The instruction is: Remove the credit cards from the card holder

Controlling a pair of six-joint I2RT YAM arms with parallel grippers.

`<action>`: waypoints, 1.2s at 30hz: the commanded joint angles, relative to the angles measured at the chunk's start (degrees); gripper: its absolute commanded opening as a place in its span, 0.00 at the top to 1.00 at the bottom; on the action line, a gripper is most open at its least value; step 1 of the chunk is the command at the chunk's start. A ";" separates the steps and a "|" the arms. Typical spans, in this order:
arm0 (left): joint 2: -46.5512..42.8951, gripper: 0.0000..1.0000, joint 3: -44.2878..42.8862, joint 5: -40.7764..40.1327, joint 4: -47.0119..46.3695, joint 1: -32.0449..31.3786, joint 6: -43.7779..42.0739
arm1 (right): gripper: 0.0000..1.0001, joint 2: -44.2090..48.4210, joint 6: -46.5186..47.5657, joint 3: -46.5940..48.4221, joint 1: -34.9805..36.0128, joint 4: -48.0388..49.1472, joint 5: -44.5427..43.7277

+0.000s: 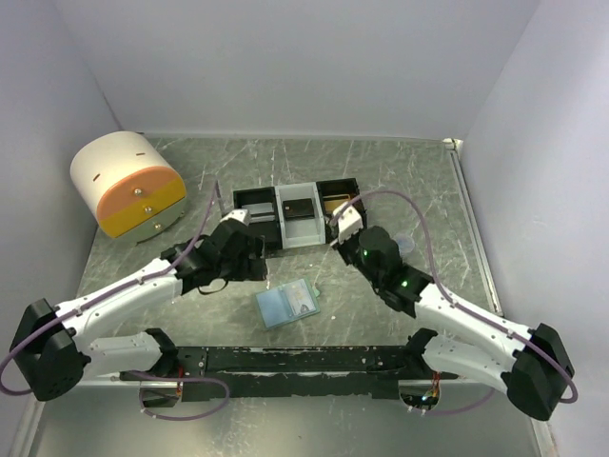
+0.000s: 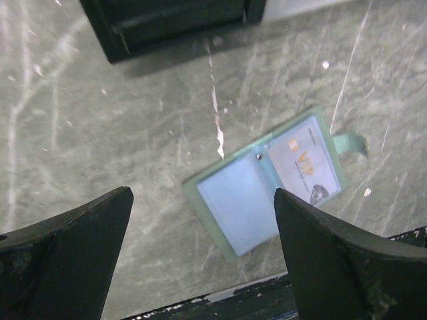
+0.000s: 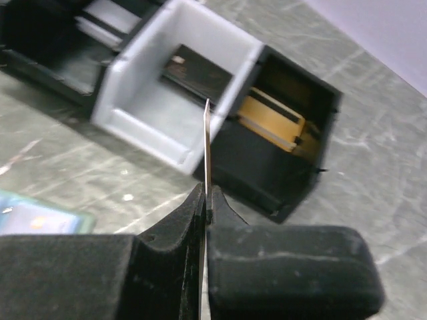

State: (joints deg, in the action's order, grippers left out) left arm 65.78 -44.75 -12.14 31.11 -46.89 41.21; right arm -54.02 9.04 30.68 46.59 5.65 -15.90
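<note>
Right gripper point(image 3: 205, 197) pinches card point(image 3: 207, 137) (edge-on) near tray point(image 3: 148, 132).

Soft, even overhead light, faint shadow in front of the tray point(image 2: 167, 27), pale glare streaks across the table point(image 2: 100, 133), card holder point(image 2: 240, 200) mildly blurred, credit card point(image 3: 207, 133) edge crisp above the dark, defocused right gripper point(image 3: 206, 198)

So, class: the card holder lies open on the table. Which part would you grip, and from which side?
Probably the strap tab jutting from the card holder beside the VIP card, approached from above at that edge. The panels lie flat on the table with no raised edge; the tab sticks clear.
</note>
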 commanded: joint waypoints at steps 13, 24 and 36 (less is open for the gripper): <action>-2.61 0.00 -8.78 -7.58 6.48 15.67 -20.38 | 1.00 -24.40 -5.22 18.67 -17.43 -9.93 10.70; -9.43 0.00 -4.52 -12.84 4.77 15.78 -19.13 | 1.00 -34.92 -5.35 24.80 -17.72 -13.38 14.28; -5.55 0.00 -5.33 -14.23 6.52 15.78 -18.64 | 1.00 -32.88 -6.91 25.39 -17.54 -16.40 21.06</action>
State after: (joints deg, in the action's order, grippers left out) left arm 60.07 -49.65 -24.60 36.91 -31.53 22.57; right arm -88.71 2.83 55.20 28.99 -8.54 1.34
